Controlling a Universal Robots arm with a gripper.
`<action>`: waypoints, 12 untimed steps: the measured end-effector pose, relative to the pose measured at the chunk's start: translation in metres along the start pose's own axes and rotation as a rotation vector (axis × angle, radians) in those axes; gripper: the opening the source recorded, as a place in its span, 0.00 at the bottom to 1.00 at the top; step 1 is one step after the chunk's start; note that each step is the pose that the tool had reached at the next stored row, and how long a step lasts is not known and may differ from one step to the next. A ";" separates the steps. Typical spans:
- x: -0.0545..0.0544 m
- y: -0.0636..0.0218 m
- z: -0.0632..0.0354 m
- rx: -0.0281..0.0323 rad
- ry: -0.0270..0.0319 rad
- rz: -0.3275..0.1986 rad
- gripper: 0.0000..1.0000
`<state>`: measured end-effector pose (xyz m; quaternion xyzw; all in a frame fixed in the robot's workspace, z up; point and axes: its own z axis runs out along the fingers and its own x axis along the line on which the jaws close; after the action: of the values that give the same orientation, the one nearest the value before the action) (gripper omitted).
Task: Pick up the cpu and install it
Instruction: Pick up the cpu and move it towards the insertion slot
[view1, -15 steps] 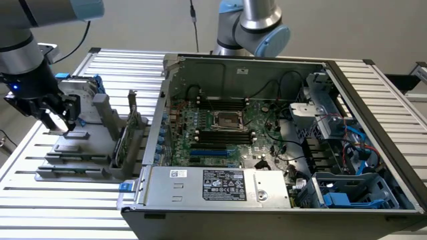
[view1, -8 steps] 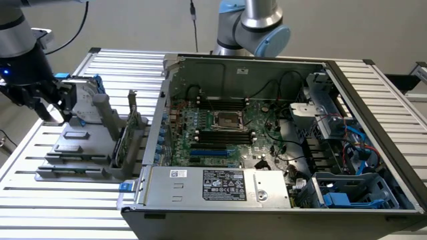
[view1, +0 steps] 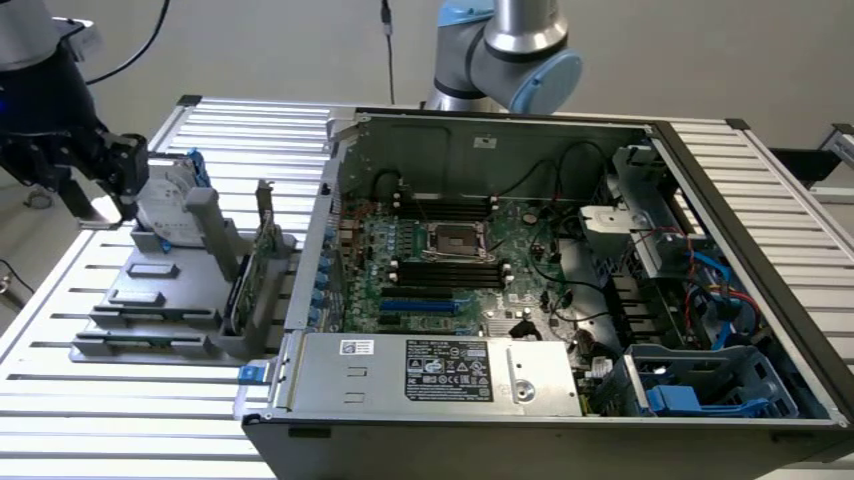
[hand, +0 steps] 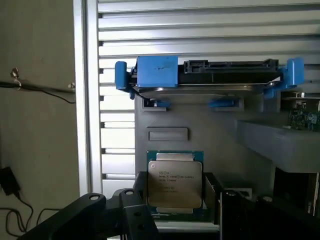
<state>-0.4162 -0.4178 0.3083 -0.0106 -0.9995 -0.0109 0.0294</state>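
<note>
At the exterior view's far left, the arm's wrist comes down from the top corner. Its black gripper (view1: 78, 190) points downward, hanging above the slatted table's (view1: 134, 400) edge and the rear of a grey holder (view1: 147, 330). In the wrist view, the jaws are set wide: 2 dark fingers (hand: 139, 192) press the opposite edges of the cpu (hand: 175, 182), holding it flat with its silver top facing the camera, over the holder. Just beyond it, 1 hard drive (view1: 167, 195) in blue brackets stands upright in the holder. Further right, the open case (view1: 721, 200) lies on the table, with an unfilled socket (view1: 454, 238) on its board. Behind the case rises a grey and blue arm (view1: 514, 45) joint.
</note>
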 end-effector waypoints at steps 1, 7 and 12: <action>-0.001 0.0001 -0.0046 0.0000 0.0002 0.000 0.54; -0.015 0.0010 -0.0326 0.0001 0.0019 -0.002 0.54; -0.031 0.0020 -0.0564 0.0001 0.0043 -0.002 0.54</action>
<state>-0.3820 -0.4178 0.3629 -0.0095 -0.9994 -0.0109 0.0315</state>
